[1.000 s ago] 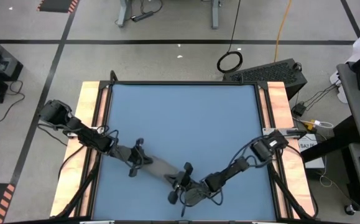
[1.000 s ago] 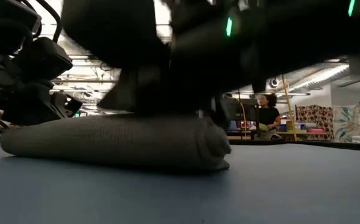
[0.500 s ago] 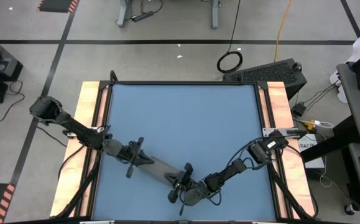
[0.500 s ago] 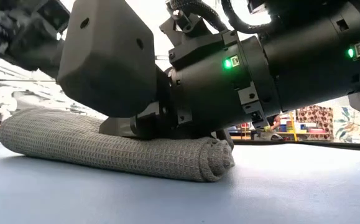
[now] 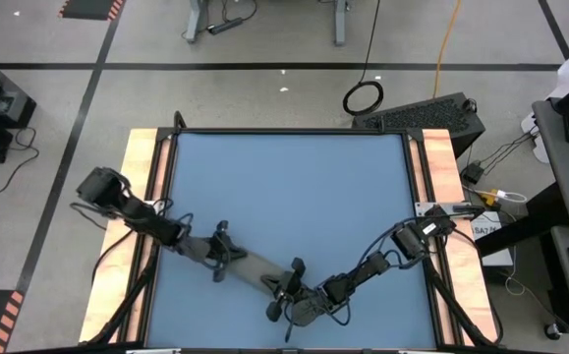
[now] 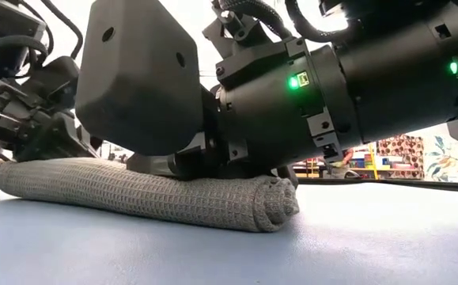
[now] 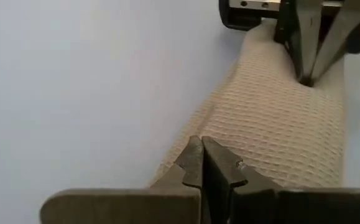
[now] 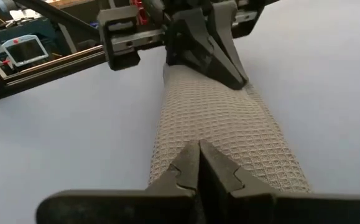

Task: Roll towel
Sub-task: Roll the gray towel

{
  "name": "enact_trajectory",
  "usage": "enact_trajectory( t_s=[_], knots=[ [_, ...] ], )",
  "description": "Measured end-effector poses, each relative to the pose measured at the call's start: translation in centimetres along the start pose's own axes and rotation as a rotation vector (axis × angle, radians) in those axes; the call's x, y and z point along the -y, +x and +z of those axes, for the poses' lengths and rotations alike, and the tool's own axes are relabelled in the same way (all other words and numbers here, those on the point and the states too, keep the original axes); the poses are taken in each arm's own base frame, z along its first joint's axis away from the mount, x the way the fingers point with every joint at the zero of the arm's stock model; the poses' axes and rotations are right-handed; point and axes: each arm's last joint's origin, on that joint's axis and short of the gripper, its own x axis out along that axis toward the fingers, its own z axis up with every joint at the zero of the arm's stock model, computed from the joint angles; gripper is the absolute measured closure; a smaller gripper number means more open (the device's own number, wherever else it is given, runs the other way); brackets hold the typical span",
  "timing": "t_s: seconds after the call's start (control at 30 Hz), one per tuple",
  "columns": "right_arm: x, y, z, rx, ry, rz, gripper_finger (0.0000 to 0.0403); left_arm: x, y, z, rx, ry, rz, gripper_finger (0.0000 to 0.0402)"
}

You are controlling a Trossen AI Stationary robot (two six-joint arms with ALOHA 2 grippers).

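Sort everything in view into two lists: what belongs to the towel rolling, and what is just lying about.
Part of the job:
- rolled grey waffle-weave fabric towel
- left gripper, jaws shut, pressing one end of the roll
- right gripper, jaws shut, pressing the other end
- blue tabletop

Lying about:
- black cable coil on the floor
- yellow cord
- dark keyboard-like panel beside the table

Left gripper (image 5: 227, 258), right gripper (image 5: 286, 286): jaws closed, low, facing each other.

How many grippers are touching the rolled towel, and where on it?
2. The left gripper, shut, presses on the towel's upper-left end; the right gripper, shut, presses on its lower-right end. The towel lies diagonally near the table's front edge.
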Motion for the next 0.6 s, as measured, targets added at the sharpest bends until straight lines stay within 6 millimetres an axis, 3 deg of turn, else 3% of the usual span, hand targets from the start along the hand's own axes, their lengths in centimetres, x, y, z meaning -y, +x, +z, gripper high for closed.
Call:
enact_trajectory(
  t_s=[0.2,0.43,0.6],
  knots=[
    [-0.2,-0.1,0.3,0.003,-0.034,0.011,0.0403,0.1,0.4,-0.2,0.029,-0.03,-0.01,0.0398],
    [-1.4,-0.7,3.5,0.112,-0.069,0.041,0.0403,0.4,0.3,0.2,0.048,-0.021,-0.056,0.0398],
    [-0.1,0.9,3.3,0.07,-0.066,0.018,0.0403,0.4,0.3,0.3,0.061,-0.025,-0.065,0.0398]
  ],
)
